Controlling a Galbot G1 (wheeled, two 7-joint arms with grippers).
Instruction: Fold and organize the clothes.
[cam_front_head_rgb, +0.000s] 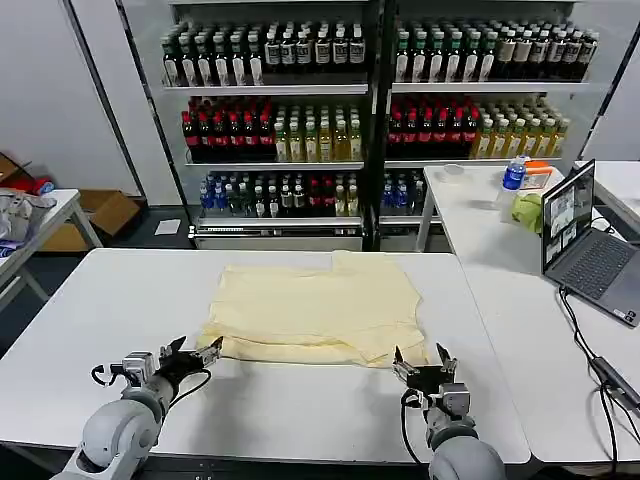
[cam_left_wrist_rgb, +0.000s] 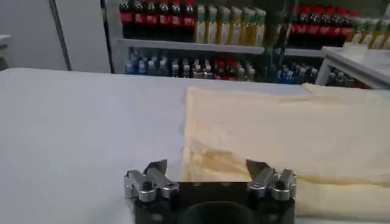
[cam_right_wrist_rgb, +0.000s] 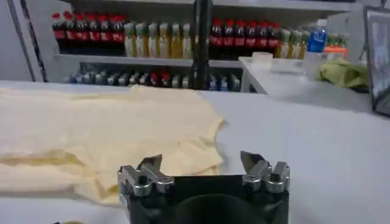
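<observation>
While the cream garment (cam_front_head_rgb: 315, 310) lies mid-table, long axis left-right, you have its near hem just beyond both released pincers: left gripper (cam_front_head_rgb: 193, 352) at left corner, right gripper (cam_front_head_rgb: 421, 360) at right.

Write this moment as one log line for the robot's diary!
cream-yellow garment: flat on white table, near edge folded | left gripper: open, at near-left corner | right gripper: open, at near-right corner
</observation>
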